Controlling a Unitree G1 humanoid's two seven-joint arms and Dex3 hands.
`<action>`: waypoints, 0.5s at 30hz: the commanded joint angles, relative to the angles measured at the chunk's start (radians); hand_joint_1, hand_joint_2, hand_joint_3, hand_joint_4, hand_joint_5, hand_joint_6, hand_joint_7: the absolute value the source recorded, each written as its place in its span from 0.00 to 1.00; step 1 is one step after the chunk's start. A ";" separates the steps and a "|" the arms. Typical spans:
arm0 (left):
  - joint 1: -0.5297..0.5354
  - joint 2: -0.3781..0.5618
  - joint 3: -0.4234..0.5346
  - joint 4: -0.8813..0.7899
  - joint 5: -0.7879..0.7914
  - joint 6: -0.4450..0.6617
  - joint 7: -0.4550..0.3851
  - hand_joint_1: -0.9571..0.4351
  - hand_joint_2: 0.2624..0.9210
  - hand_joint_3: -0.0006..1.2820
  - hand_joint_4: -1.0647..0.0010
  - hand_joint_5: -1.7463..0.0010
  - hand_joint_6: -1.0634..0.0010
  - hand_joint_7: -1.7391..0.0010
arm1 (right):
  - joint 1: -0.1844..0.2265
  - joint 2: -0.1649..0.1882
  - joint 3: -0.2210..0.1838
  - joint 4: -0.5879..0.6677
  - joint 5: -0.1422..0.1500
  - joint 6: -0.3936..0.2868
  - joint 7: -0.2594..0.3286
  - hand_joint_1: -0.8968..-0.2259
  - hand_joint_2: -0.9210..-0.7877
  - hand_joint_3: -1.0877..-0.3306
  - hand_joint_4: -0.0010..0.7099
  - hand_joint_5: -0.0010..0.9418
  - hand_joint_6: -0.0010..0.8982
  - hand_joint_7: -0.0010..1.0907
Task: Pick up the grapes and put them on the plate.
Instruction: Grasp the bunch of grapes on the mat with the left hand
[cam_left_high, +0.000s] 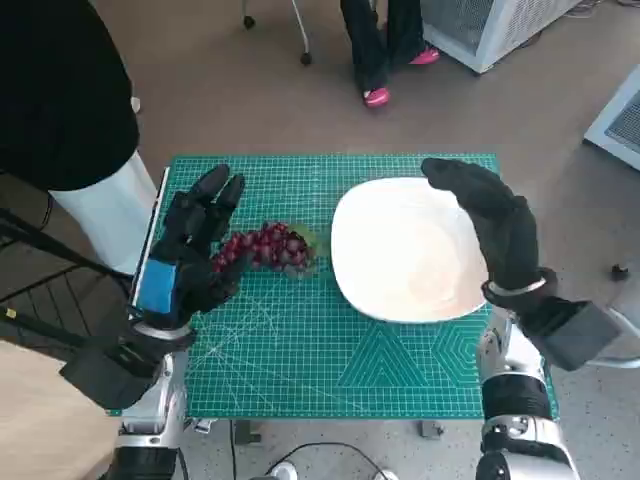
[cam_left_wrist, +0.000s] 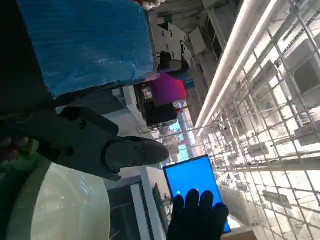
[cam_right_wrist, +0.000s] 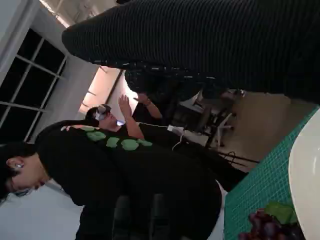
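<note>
Left robot hand (cam_left_high: 195, 250) touching grapes (cam_left_high: 268, 246); plate (cam_left_high: 400, 290) beside.

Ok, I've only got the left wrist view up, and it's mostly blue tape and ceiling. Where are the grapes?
Observer: In the head view the grapes lie on the green mat, close beside the plate on the side nearer the left hand, not on it.
Operator: Has the left hand got them?
Observer: No. The left hand sits right beside the bunch with its fingers spread, holding nothing.
Operator: And the right hand?
Observer: The right hand hangs over the plate's far right rim, also holding nothing.
</note>
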 joint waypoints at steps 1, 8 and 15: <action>0.012 0.005 -0.006 -0.024 0.018 0.011 0.007 0.39 1.00 0.23 0.68 1.00 0.89 0.72 | 0.020 -0.007 0.001 -0.008 0.008 0.021 0.011 0.63 0.00 0.75 0.46 0.00 0.36 0.00; 0.017 0.004 -0.005 -0.042 0.021 0.023 0.009 0.39 1.00 0.23 0.68 1.00 0.89 0.72 | 0.026 -0.008 0.007 -0.027 0.006 0.024 0.007 0.64 0.00 0.75 0.46 0.00 0.36 0.00; 0.021 0.001 -0.004 -0.061 0.018 0.040 0.010 0.39 1.00 0.23 0.68 1.00 0.89 0.72 | 0.029 -0.008 0.010 -0.040 0.001 0.029 0.001 0.64 0.00 0.75 0.46 0.00 0.36 0.00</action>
